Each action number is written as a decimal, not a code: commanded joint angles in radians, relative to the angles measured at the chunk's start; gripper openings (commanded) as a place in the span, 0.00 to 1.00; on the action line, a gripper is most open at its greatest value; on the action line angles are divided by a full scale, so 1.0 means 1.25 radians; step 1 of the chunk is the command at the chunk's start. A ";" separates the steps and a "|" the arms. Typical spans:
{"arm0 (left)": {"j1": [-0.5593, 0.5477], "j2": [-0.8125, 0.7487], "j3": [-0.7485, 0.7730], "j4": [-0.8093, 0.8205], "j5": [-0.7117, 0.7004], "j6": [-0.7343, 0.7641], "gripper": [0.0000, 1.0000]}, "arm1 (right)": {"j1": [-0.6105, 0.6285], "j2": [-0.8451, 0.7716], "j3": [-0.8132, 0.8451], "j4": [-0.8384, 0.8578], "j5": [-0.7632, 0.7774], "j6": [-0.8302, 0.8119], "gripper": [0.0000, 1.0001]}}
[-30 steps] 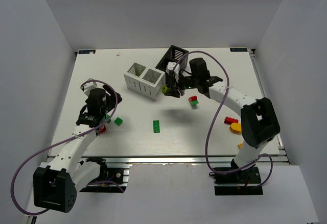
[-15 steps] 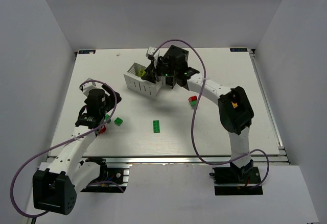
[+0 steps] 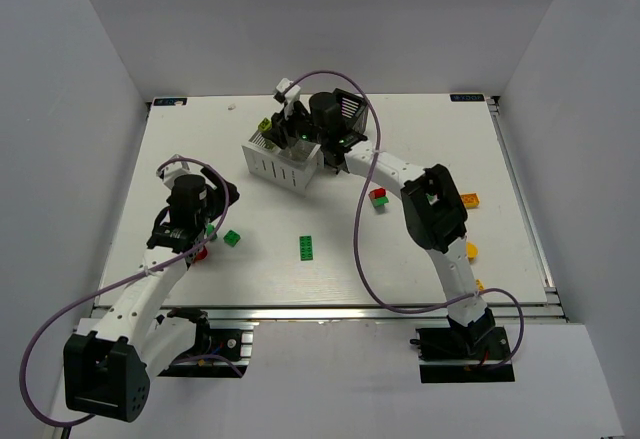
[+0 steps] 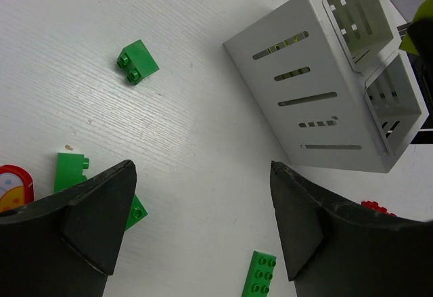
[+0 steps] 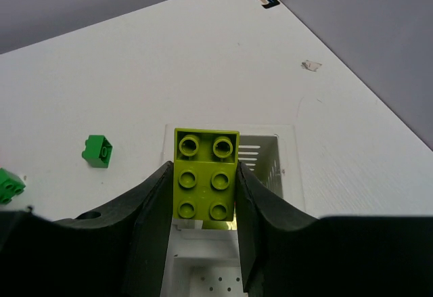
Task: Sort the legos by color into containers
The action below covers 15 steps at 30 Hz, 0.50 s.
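Note:
My right gripper (image 5: 205, 199) is shut on a lime green lego (image 5: 206, 182) and holds it above the far compartment of the white container (image 5: 287, 165). In the top view this gripper (image 3: 270, 127) hangs over the container's (image 3: 270, 166) left end. The black container (image 3: 347, 109) is mostly hidden behind the right arm. My left gripper (image 4: 203, 229) is open and empty above the table, with dark green legos near it (image 4: 137, 61) (image 4: 258, 275) (image 4: 67, 170). The white container (image 4: 318, 107) stands to its upper right.
Dark green legos (image 3: 232, 238) (image 3: 307, 247) lie at mid table. A red and green pair (image 3: 378, 197) lies right of the containers. Orange-yellow legos (image 3: 468, 199) (image 3: 472, 250) lie at the right. A red piece (image 3: 201, 252) lies under the left gripper.
My right gripper has carried the lime green lego leftward, from beside the white container's right end to above its left compartment. The left arm has not moved.

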 commanded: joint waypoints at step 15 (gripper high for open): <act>0.007 -0.045 -0.006 -0.025 -0.015 0.003 0.91 | 0.011 0.028 0.034 0.054 0.055 -0.002 0.37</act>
